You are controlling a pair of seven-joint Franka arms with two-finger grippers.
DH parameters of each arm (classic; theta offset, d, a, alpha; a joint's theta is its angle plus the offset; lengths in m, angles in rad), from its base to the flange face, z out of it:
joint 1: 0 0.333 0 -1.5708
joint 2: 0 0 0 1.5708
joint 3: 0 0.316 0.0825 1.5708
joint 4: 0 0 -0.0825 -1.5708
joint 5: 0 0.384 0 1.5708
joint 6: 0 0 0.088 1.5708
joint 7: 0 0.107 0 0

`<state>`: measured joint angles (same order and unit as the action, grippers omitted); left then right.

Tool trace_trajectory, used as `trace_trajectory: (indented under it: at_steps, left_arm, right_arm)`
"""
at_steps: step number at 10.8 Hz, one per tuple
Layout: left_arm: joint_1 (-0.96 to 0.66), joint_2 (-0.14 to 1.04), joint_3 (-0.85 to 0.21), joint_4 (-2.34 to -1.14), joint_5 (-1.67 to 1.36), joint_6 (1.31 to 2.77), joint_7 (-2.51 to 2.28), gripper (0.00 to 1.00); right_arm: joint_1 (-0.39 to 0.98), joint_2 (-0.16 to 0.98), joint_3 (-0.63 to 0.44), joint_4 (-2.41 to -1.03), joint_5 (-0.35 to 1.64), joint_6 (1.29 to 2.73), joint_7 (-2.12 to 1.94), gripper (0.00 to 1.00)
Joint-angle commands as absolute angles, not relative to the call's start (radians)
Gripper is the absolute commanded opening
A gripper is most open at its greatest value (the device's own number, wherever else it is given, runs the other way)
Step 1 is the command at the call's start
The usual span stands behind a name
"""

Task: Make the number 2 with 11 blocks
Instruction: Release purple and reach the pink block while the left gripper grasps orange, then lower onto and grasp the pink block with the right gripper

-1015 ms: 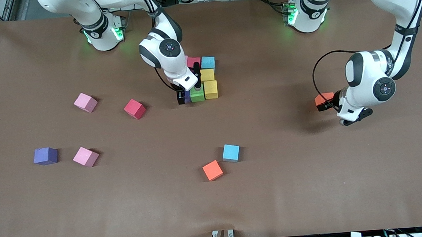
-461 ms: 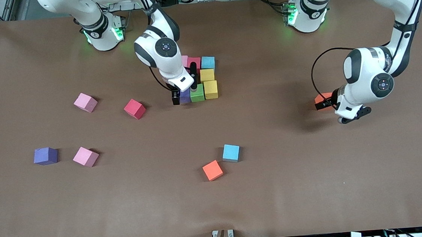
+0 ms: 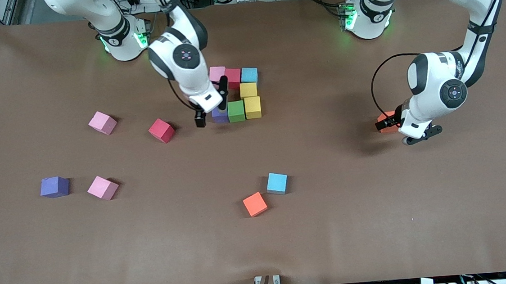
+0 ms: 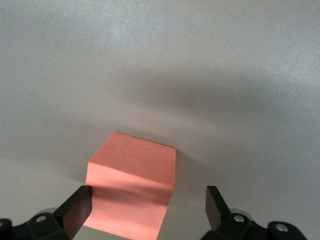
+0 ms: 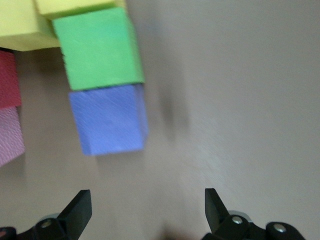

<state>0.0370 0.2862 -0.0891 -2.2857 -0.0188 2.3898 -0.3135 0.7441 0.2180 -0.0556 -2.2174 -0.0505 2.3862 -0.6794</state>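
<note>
Worktop [image 3: 376, 222]: plain matte brown, no pattern.

Grouped cubes, all solid-coloured: pink cube [image 3: 217, 73], red cube [image 3: 233, 77], light blue cube [image 3: 249, 75], upper yellow cube [image 3: 248, 90], lower yellow cube [image 3: 252, 107], green cube [image 3: 236, 111], purple cube [image 3: 220, 115].

Loose cubes, also solid-coloured: two pink [image 3: 102, 122] [image 3: 102, 187], one red [image 3: 161, 130], one purple [image 3: 54, 186], one light blue [image 3: 277, 183], two orange [image 3: 254, 204] [image 3: 386, 118].

Arms: white with black joints; bases lit green. Pincer fingers [image 5: 75, 212]: black.
</note>
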Motion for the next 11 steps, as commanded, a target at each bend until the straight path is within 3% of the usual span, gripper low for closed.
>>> trace_trajectory:
  at_steps: [1, 5, 7, 11]
  left_arm:
    - [0.069, 0.273, -0.097, -2.309, -0.034, 2.419, -0.238, 1.0]
    - [0.042, 0.275, -0.1, -2.245, -0.031, 2.337, -0.244, 1.0]
    - [0.028, 0.291, -0.097, -2.189, -0.029, 2.264, -0.242, 1.0]
    - [0.043, 0.291, -0.1, -2.213, 0.023, 2.293, -0.22, 1.0]
  right_arm:
    - [0.646, 0.157, -0.046, -2.23, -0.026, 2.37, -0.55, 1.0]
    - [0.6, 0.123, -0.049, -2.249, -0.028, 2.28, -0.301, 1.0]
    - [0.556, 0.127, -0.048, -2.311, -0.029, 2.344, -0.32, 1.0]
    - [0.546, 0.132, -0.049, -2.37, -0.029, 2.365, -0.435, 1.0]
